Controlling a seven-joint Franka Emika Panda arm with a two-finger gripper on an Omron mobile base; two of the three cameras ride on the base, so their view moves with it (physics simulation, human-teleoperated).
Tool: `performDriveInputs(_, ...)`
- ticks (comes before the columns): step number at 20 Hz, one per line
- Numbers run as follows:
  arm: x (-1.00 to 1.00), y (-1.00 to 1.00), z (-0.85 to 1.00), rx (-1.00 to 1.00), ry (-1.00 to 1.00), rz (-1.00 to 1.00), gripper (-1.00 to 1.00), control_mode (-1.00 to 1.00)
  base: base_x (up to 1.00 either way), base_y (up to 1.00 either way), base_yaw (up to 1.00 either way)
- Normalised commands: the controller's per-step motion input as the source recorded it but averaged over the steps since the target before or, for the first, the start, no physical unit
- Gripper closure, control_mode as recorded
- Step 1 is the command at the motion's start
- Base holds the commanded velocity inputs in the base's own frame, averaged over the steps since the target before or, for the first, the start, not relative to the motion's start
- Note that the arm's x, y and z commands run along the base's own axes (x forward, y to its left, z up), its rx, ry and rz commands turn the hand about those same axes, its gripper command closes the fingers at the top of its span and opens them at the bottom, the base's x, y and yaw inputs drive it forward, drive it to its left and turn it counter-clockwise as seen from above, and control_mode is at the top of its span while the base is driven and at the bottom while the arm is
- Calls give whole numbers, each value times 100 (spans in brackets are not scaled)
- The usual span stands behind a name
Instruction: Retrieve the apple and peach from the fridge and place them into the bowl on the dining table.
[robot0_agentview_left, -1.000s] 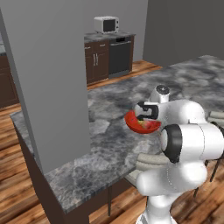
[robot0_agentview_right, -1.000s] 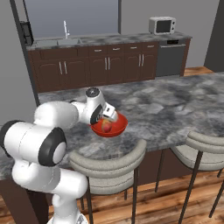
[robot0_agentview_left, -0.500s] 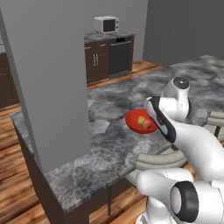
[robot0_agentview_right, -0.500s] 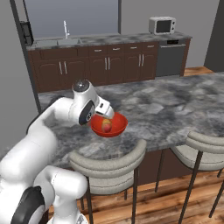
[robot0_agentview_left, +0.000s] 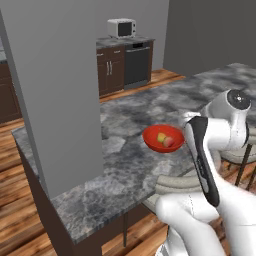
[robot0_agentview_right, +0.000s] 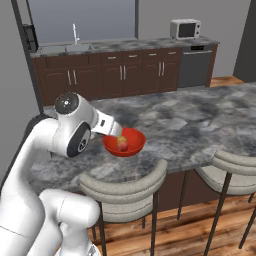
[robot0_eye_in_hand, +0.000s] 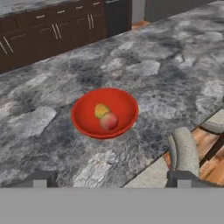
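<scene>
The bowl (robot0_eye_in_hand: 105, 113) sits on the dining table (robot0_eye_in_hand: 175, 74), near the edge that faces the stools (robot0_agentview_right: 122, 187). Inside the bowl lie two fruits, touching: a yellowish peach (robot0_eye_in_hand: 101, 110) and a reddish apple (robot0_eye_in_hand: 109, 121). The gripper (robot0_eye_in_hand: 109, 179) hangs above the table edge beside the bowl, fingers spread wide and empty (tips at the hand view's bottom).

I cannot read any text, label, brand, number or sign in my views. The microwave (robot0_agentview_right: 185, 29) on the far counter and the dishwasher (robot0_agentview_right: 195, 66) under it have plain fronts, too small to show any writing.
</scene>
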Motion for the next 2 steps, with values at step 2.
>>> performDriveInputs(2, -100, -6, 38, 0, -20, 8, -100, -100, 0, 0, 0)
